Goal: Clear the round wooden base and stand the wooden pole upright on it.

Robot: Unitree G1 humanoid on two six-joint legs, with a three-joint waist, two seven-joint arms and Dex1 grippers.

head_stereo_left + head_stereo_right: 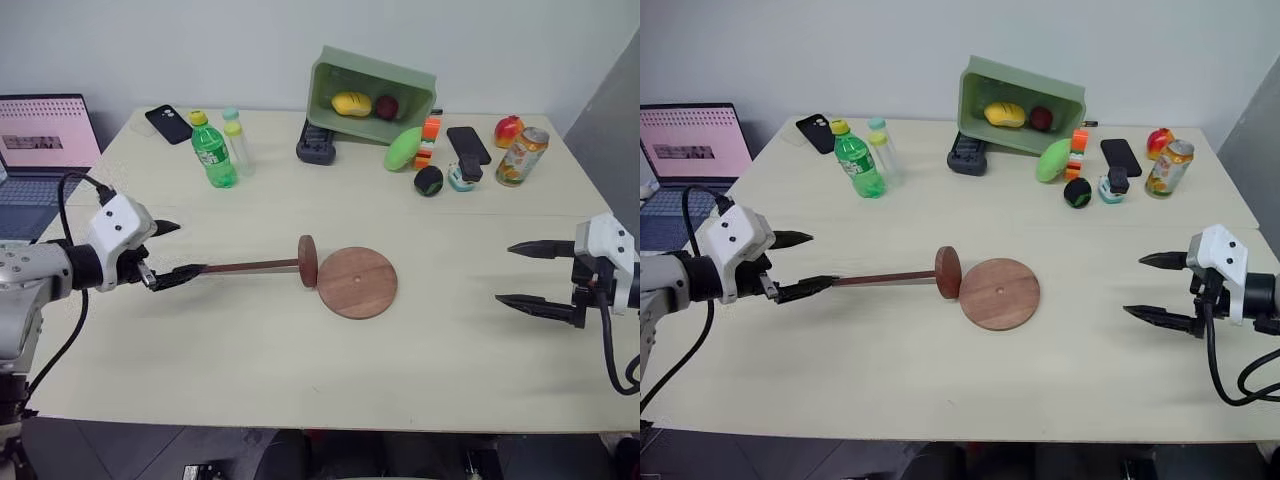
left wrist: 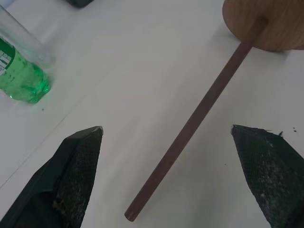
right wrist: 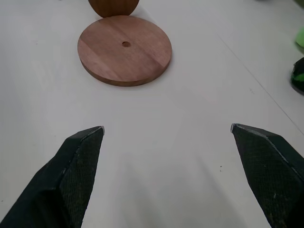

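The round wooden base [image 1: 357,282] lies flat at the table's middle, its top bare around the small centre hole. The wooden pole [image 1: 250,266] lies on the table to its left. The pole's end disc [image 1: 308,261] stands on edge against the base's left rim. My left gripper [image 1: 181,250] is open around the pole's free end. In the left wrist view the rod [image 2: 199,114] runs between the fingers without touching them. My right gripper [image 1: 505,273] hangs open and empty to the right of the base [image 3: 124,50], well apart from it.
Along the table's far side stand a green bottle [image 1: 212,150], a clear bottle [image 1: 238,140], phones, a tipped green bin [image 1: 372,96] holding fruit, a can [image 1: 521,156] and small toys. A laptop [image 1: 42,150] sits beyond the left edge.
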